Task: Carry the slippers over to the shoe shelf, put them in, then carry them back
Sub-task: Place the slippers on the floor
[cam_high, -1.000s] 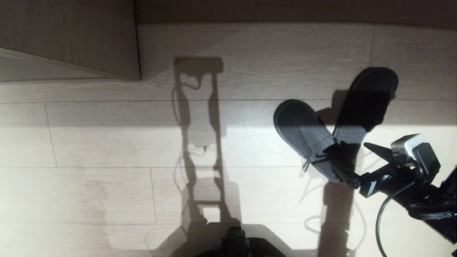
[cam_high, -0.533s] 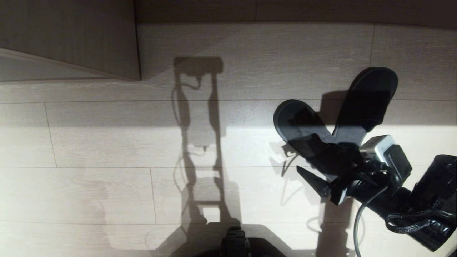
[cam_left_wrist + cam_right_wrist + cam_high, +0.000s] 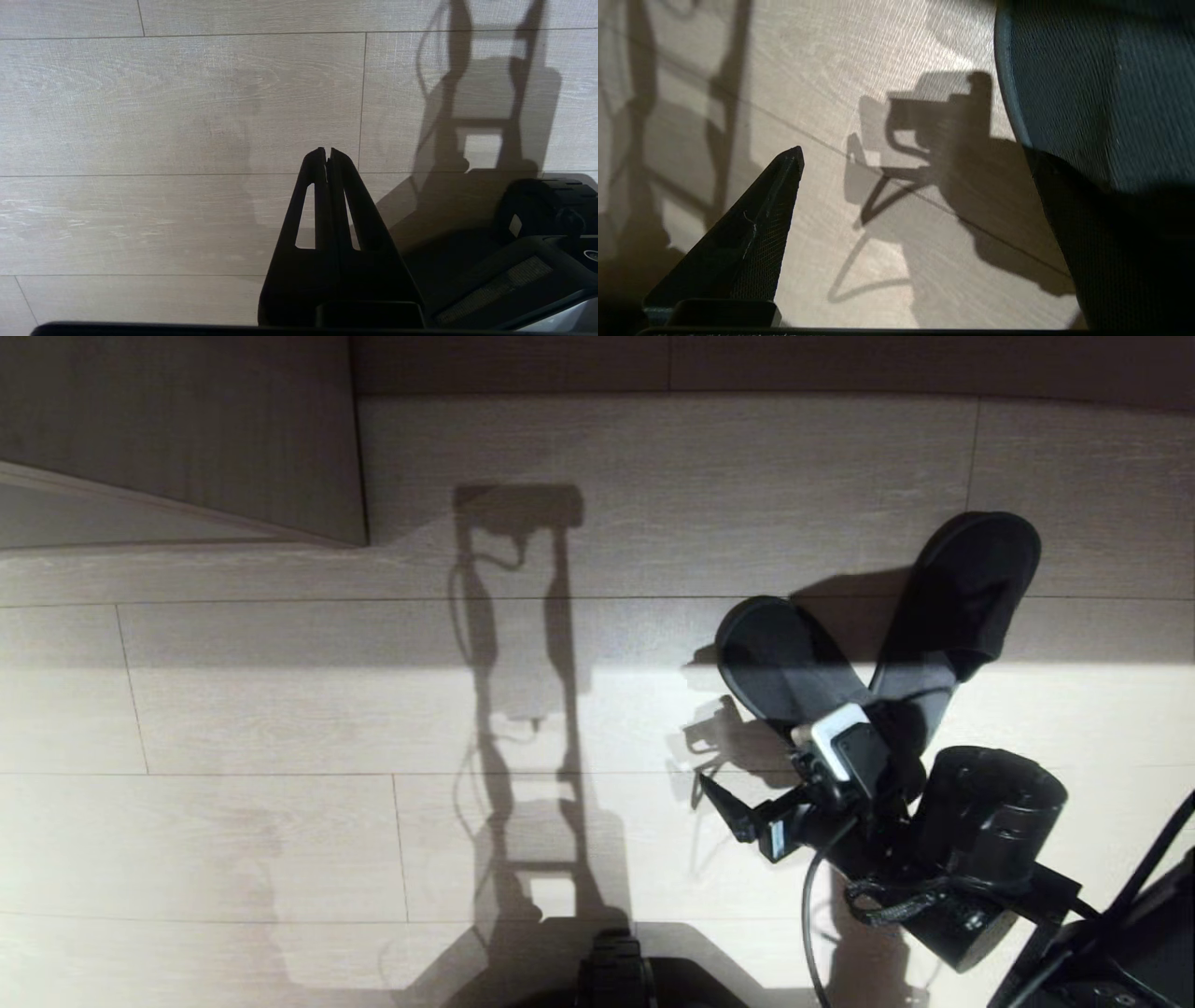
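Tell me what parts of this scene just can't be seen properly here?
- Near ends of the slippers: head view, covered by the right gripper and its arm.
- Right gripper's second finger: right wrist view, lost against the dark slipper.
- Shoe shelf: in no view.
- Left gripper: seen only in the left wrist view, shut over bare floor.

You are looking at a floor [image 3: 280,709] of pale wood-grain planks, matt, with fine brushed streaks and thin dark seams. The slippers [image 3: 794,672] show a dark woven cloth, a fine mesh texture up close in the right wrist view, with a smooth, slightly paler rim. The right gripper [image 3: 906,196] has matt black plastic fingers [image 3: 756,224], one faintly cross-hatched and lightly scratched. The left gripper [image 3: 327,154] is the same matt black plastic, smooth. The panel [image 3: 187,439] at the floor's far left corner has a dull wood-grain finish.
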